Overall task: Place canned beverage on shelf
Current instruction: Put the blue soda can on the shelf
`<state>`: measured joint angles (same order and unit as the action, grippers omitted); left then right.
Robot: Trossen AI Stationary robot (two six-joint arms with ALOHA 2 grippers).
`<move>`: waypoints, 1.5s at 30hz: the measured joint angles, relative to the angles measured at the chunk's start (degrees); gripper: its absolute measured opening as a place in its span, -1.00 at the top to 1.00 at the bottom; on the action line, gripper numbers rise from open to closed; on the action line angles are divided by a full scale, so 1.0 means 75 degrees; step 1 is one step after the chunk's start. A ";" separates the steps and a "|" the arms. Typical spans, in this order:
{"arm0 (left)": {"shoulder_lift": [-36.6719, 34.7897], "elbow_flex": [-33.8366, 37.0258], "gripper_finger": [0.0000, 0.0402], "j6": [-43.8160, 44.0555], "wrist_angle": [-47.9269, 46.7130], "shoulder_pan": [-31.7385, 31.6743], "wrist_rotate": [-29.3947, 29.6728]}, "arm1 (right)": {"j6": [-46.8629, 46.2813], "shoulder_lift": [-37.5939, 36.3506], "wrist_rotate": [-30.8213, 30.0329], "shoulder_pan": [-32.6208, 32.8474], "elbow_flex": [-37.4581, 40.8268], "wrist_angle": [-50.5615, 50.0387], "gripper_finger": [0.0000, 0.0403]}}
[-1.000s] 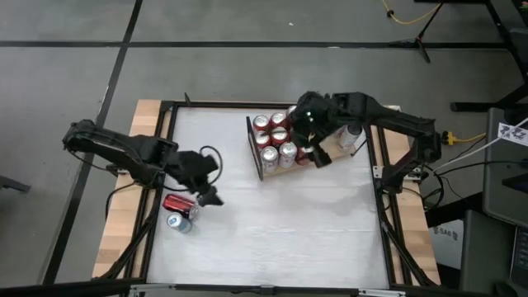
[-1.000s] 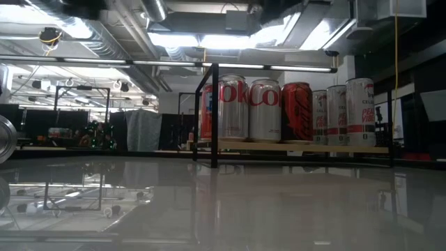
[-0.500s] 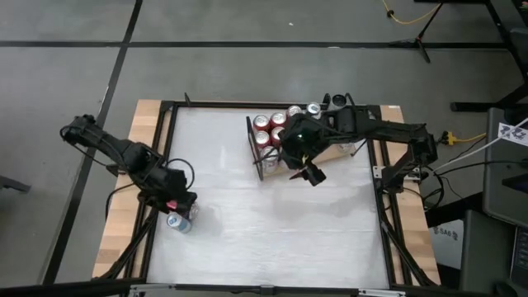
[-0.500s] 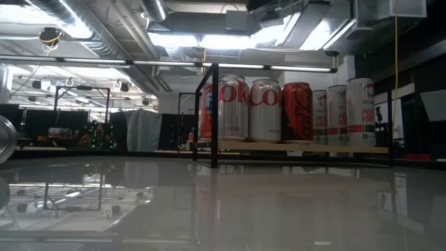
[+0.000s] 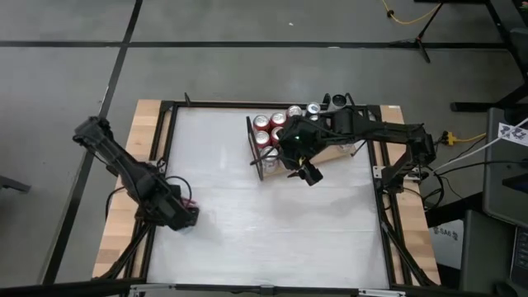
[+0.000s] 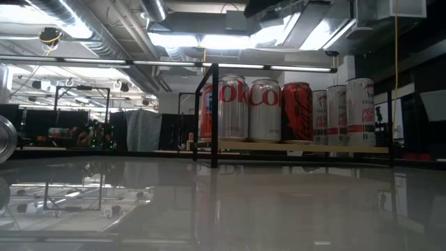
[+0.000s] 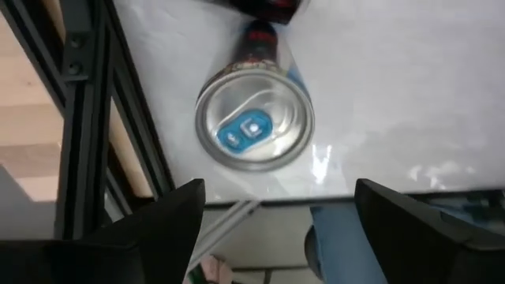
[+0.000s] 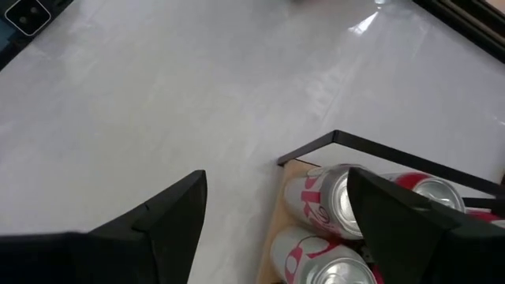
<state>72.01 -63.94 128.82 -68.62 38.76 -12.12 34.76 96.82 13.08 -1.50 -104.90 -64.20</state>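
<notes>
Industrial lab — exposed ceiling ducts point(image 6: 104, 31), strip lights point(image 6: 188, 40), concrete floor point(image 5: 247, 74)

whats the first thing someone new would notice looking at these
Probably the cluster of red and silver cans standing on the shelf at the table's far side, with the right gripper, jaws open and empty, hanging at their near edge. Then the left gripper at the table's near-left edge, open, directly above an upright silver can with a blue tab, a red can lying just beyond it.

Cans point(image 5: 271, 124) stand on the shelf point(image 6: 300, 148) far right on the surface point(image 5: 264, 223); one can point(image 7: 254, 128) lies near left.
</notes>
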 joint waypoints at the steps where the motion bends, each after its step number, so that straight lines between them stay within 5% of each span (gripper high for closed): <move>1: 0.0087 0.0000 -0.59 0.0037 0.0000 0.0042 0.0091 | 0.0000 0.0000 0.0000 0.0000 0.0000 0.0000 -0.46; 6: 0.0448 0.0000 -0.59 0.0211 -0.0098 0.0162 0.0602 | 0.0003 0.0000 0.0000 0.0000 0.0000 0.0000 -0.46; 22: 0.0692 -0.0009 -0.59 0.0150 -0.0214 0.0193 0.0156 | 0.0006 0.0000 0.0000 0.0000 0.0000 -0.0022 -0.46; 38: 0.0018 0.0003 -0.59 0.0211 0.0240 0.0190 0.0825 | 0.0006 -0.0003 -0.0003 0.0000 0.0000 -0.0023 -0.46; 45: -0.0067 0.0003 -0.59 0.0215 0.0084 0.0190 0.0096 | 0.0006 -0.0003 0.0000 0.0000 0.0000 -0.0023 -0.46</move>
<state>71.51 -63.92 130.43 -67.99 40.18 -11.40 34.81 96.79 13.08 -1.50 -104.90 -64.38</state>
